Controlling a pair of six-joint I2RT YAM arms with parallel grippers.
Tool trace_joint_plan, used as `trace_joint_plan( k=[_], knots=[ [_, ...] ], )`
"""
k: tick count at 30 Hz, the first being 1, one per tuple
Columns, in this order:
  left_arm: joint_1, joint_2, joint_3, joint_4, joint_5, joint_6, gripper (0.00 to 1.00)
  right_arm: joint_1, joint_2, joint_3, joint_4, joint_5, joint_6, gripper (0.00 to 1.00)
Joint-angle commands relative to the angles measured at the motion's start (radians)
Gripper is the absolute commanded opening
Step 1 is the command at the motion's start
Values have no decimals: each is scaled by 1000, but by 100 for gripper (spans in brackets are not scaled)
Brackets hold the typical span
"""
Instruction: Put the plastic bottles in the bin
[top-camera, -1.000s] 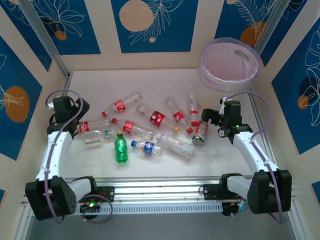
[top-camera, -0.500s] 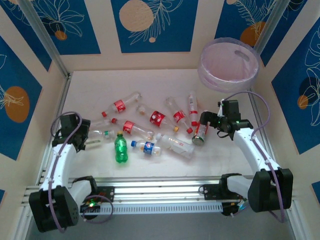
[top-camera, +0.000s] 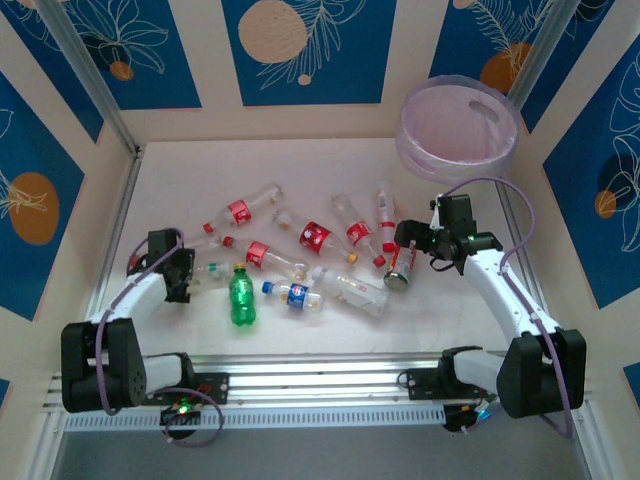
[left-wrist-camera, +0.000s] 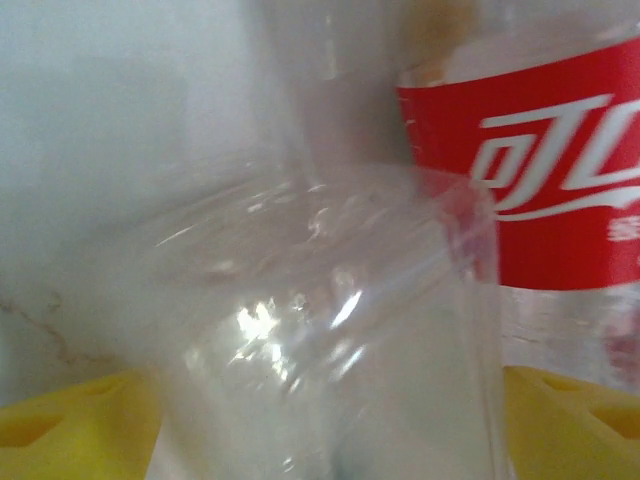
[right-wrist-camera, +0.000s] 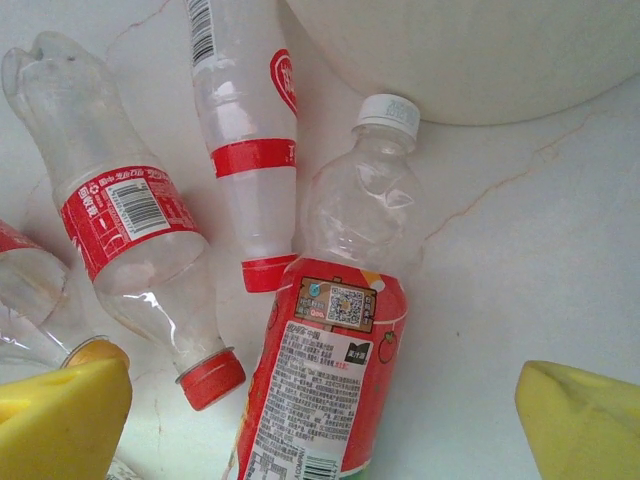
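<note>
Top external view: we see the plastic bottles (top-camera: 316, 237) lying on the table (top-camera: 300, 170), outside the bin (top-camera: 430, 165) at the far right. The left gripper's (top-camera: 181, 272) fingers (left-wrist-camera: 70, 420) flank a clear bottle (left-wrist-camera: 330, 330); we cannot tell whether they pinch it. The right gripper's (top-camera: 405, 243) fingers (right-wrist-camera: 60, 420) are spread over a white-capped bottle (right-wrist-camera: 330, 370).

Left of the bin (top-camera: 458, 128): bare table (top-camera: 200, 170) is sitting wide open, easy pass.
Near-left of the bin: bottles (top-camera: 316, 237) are sprawling in a single layer, blocking low passes.
Right under the bin: white-capped bottle (right-wrist-camera: 335, 380) is lying just beside its wall.
</note>
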Motion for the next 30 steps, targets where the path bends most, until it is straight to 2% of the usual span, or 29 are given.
trace_joint_plan(
  k=[1,3,7,11,15,19,22,26,30],
  knots=[
    [-7,14,-27,41,-47,-76,85,8,-10,33,-22,15,18,99],
    [-8,23,-35,49,-53,-79,85,11,-3,38,-24,14,21,99],
    [-8,9,-47,35,-64,-76,70,29,0,48,-35,27,24,99],
    [-7,-52,-55,-16,-91,-59,63,46,-17,54,-54,41,28,99],
    [-8,-139,-55,-64,-107,-27,61,67,-55,63,-79,27,33,99],
    [-7,-275,-50,-129,-113,19,61,108,-97,81,-99,-42,28,99],
    [-9,-358,-7,-177,-103,97,62,166,-101,129,-110,-124,0,99],
    [-35,-372,75,-189,-17,222,63,289,-48,217,-85,-328,-56,99],
    [-148,-347,152,-137,20,320,59,446,59,334,-83,-323,-65,99]
  ],
)
